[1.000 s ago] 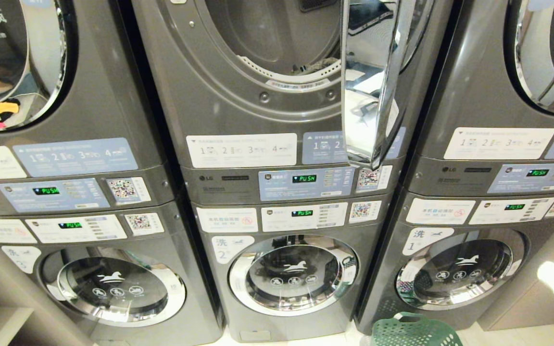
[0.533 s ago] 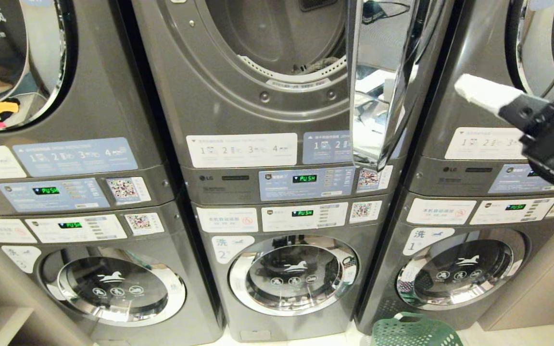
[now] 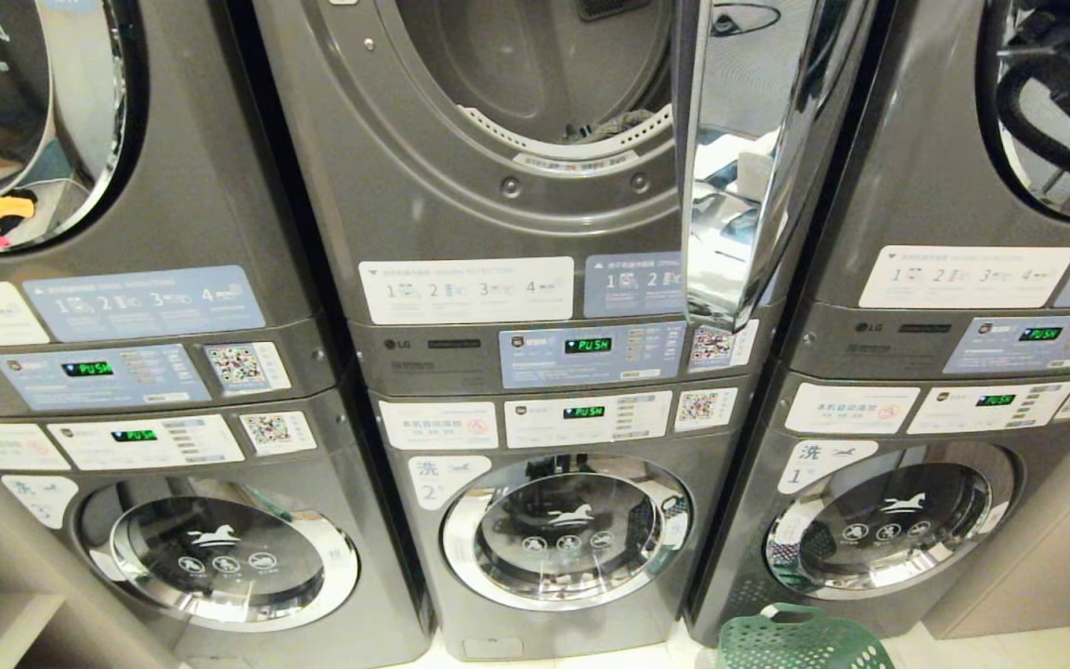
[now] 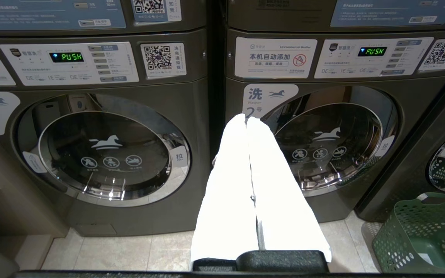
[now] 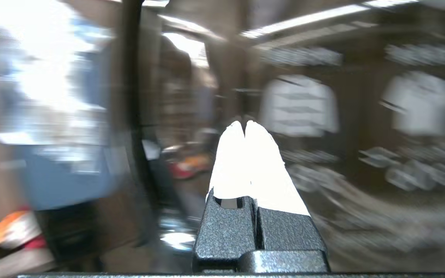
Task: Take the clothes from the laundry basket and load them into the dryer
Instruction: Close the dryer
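We stand before a row of grey stacked laundry machines, and the middle upper grey dryer [image 3: 535, 121] has its round chrome-rimmed door [image 3: 749, 158] swung open toward our right, edge-on to the head view. Inside the drum, low at the front lip, a small dark bundle of clothes [image 3: 611, 124] already lies. The green perforated plastic laundry basket [image 3: 800, 639] sits on the pale tiled floor at the foot of the right-hand stack; from what shows of it in the left wrist view we cannot tell whether any clothing remains inside. Our right gripper [image 5: 245, 127] has its white-tipped fingers pressed fully together with nothing between them, and only the dark bulk of that arm [image 3: 1069, 74] shows at the upper right of the head view, near the neighbouring machine's door. Our left gripper [image 4: 247, 120] hangs low in front of the lower washers, likewise closed and empty. We judge the loading to be at or near its end, with the right arm raised by the open door. The next move likely calls for either pushing that door closed or reaching down to the basket to check for leftovers.
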`<state>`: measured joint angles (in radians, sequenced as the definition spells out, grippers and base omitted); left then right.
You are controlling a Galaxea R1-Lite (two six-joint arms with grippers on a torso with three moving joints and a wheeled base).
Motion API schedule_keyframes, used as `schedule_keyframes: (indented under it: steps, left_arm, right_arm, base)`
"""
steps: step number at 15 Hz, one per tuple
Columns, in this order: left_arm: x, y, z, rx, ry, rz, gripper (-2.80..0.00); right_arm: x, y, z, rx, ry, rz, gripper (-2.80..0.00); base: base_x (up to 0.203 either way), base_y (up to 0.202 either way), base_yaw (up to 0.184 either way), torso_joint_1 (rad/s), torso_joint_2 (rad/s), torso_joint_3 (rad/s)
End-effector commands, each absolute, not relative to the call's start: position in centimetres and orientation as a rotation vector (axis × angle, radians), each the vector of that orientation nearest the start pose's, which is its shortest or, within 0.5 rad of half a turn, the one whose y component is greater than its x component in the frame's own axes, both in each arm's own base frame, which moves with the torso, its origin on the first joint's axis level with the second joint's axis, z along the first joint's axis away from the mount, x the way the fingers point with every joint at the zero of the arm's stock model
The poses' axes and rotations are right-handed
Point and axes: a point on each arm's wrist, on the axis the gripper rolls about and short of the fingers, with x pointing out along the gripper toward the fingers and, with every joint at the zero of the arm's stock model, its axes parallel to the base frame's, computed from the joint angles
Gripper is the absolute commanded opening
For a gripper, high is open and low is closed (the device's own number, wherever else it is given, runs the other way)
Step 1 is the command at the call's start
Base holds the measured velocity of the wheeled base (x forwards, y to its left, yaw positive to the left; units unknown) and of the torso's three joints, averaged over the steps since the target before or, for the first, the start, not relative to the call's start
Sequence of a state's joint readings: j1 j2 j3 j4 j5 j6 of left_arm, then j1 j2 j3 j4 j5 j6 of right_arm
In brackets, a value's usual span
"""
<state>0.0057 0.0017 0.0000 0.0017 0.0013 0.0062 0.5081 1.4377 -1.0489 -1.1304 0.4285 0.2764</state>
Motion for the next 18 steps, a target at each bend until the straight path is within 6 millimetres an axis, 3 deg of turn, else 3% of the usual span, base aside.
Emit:
schedule_keyframes:
  steps: [1,4,6,11,15,18]
  left_arm:
    - [-2.3,0.0,7.5,0.006,0.005,0.008,-2.8]
    - [-2.3,0.0,7.5,0.006,0.004,0.008,-2.8]
    - [-2.3,0.0,7.5,0.006,0.005,0.008,-2.8]
    - [-2.3,0.0,7.5,0.006,0.005,0.008,-2.8]
    - [-2.3,0.0,7.5,0.006,0.004,0.008,-2.8]
    - [-2.3,0.0,7.5,0.006,0.005,0.008,-2.8]
  right_arm:
    - [18.1,12.4,37.6,0.262,-0.676,1.084,-2.8]
    - [16.4,13.4,38.8,0.278,-0.732,1.161,-2.8]
    - [15.5,13.1,39.3,0.262,-0.77,1.168,-2.8]
    - [15.2,13.1,39.3,0.218,-0.775,1.252,-2.8]
    - [18.1,15.5,38.8,0.215,-0.737,1.266,-2.8]
    - [22.9,19.1,38.0,0.202,-0.725,1.235,-2.8]
  base:
    - [0.0,0.0,0.0,0.0,0.0,0.0]
    - [0.0,0.0,0.0,0.0,0.0,0.0]
    - [0.0,0.0,0.0,0.0,0.0,0.0]
    - [0.0,0.0,0.0,0.0,0.0,0.0]
    - [0.0,0.0,0.0,0.0,0.0,0.0]
    - [0.0,0.0,0.0,0.0,0.0,0.0]
